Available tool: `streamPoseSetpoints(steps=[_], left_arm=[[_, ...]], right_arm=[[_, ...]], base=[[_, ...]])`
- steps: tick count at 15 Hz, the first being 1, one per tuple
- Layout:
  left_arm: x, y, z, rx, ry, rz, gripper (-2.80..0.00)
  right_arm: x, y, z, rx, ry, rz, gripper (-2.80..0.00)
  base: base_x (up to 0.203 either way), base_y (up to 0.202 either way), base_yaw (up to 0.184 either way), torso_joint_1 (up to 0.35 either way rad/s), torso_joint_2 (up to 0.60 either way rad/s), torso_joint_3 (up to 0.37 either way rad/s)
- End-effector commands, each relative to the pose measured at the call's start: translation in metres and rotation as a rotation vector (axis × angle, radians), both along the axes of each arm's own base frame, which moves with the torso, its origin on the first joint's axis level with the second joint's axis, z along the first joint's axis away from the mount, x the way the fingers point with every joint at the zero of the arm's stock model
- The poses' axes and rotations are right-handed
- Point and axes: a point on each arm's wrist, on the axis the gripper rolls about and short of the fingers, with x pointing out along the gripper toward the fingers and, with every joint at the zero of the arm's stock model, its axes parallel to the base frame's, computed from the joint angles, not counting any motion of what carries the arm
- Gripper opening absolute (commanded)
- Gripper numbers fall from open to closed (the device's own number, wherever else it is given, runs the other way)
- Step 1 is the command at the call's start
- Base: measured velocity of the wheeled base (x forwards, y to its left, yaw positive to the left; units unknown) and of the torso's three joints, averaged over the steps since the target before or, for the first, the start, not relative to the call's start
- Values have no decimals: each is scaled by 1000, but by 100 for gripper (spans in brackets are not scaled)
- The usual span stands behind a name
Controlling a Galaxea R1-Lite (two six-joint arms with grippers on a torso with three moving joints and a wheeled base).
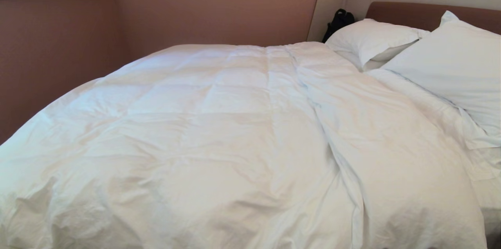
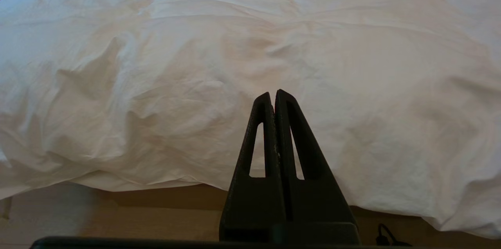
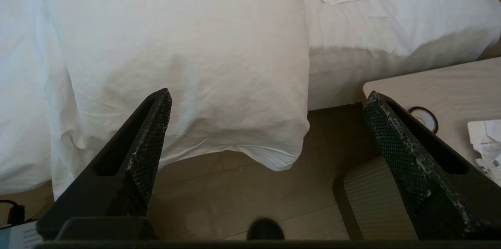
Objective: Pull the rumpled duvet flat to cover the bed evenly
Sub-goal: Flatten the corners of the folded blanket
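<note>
The white quilted duvet (image 1: 219, 131) lies spread over the bed (image 1: 407, 13), with a long fold running down its right part. Neither arm shows in the head view. My left gripper (image 2: 273, 94) is shut with nothing in it and points at the duvet (image 2: 250, 53) where it hangs over the bed's near edge. My right gripper (image 3: 269, 98) stands wide open and empty in front of the duvet's hanging corner (image 3: 270, 155), apart from the cloth. Beside that corner the sheeted mattress side (image 3: 340, 80) shows bare.
Two white pillows (image 1: 375, 39) (image 1: 454, 65) lie against the brown headboard, with a black bag (image 1: 339, 20) behind them. A light wooden nightstand (image 3: 434, 84) holding papers stands close by my right gripper. A pink wall (image 1: 58, 53) runs along the bed's far side.
</note>
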Motion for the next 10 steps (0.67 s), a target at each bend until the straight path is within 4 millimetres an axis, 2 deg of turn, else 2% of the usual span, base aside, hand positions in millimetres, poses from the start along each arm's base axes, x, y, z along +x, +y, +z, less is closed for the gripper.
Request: streamPoseSetpoints(steps=[1,2,3,8,10], left_arm=[[0,0,0,-1,0,0,-280],[0,0,0,-1,0,0,-280],[0,0,0,-1,0,0,-280],[0,0,0,-1,0,0,-280],[0,0,0,-1,0,0,-280]], right_arm=[[2,1,-1,14,13,34,0],[3,1,-2,24,21,56,0],[5,1,-2,30,28,61,-280],[15,3,3,113,33,171,-280],[33,3,4,170,51,246,-280]], base=[[0,0,0,0,0,0],[0,0,0,0,0,0],[0,0,0,0,0,0],[0,0,0,0,0,0],[0,0,0,0,0,0]])
